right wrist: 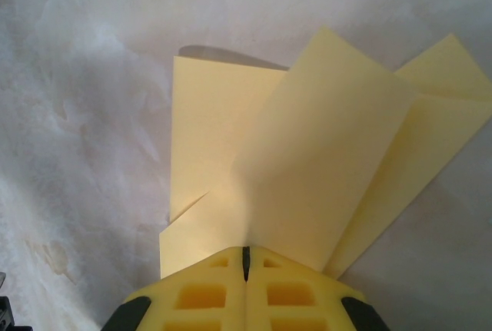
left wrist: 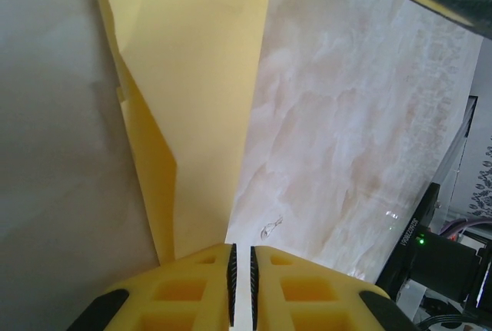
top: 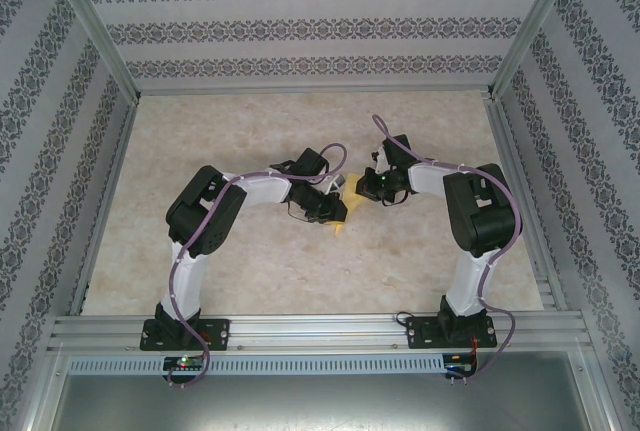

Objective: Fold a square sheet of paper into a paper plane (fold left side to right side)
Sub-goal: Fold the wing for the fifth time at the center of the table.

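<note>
Folding looks midway: the thin, creased yellow paper sheet [top: 338, 221] lies on the marbled desk [top: 250, 271] between my arms. My right pincer [right wrist: 246, 253] is clenched on a raised flap, which I judge needs carrying across and pressing. My left pincer [left wrist: 241, 258] is nearly closed, and I cannot tell whether it grips anything. Its camera shows a narrow taper; the right camera shows broad overlapping layers.

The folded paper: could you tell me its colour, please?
The paper is plain pale yellow, clearest in the right wrist view.
</note>
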`<action>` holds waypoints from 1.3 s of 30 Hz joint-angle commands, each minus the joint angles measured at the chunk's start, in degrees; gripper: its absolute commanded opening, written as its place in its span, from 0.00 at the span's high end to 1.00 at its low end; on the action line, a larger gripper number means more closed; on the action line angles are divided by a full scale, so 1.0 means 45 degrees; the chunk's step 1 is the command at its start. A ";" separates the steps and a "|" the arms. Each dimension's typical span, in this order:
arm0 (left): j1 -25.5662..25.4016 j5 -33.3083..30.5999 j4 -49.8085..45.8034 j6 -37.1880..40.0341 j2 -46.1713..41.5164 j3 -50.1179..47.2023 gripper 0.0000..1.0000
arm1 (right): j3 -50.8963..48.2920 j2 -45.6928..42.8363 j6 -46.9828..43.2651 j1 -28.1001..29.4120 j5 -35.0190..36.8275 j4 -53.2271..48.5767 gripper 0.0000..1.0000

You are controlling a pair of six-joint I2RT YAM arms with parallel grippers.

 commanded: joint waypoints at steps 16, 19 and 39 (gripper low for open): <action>0.0093 -0.0293 0.0908 0.0263 0.0232 -0.1520 0.88 | -0.0894 -0.1092 0.0381 -0.0447 -0.0907 0.1489 0.97; 0.0093 -0.0248 0.1209 0.0233 0.0229 -0.1794 0.89 | -0.1030 -0.2017 0.0281 -0.0482 -0.1062 0.1923 0.97; 0.0093 -0.0247 0.1066 0.0361 0.0159 -0.1724 0.90 | -0.3148 -0.2362 0.0814 0.1057 -0.1263 0.3886 0.97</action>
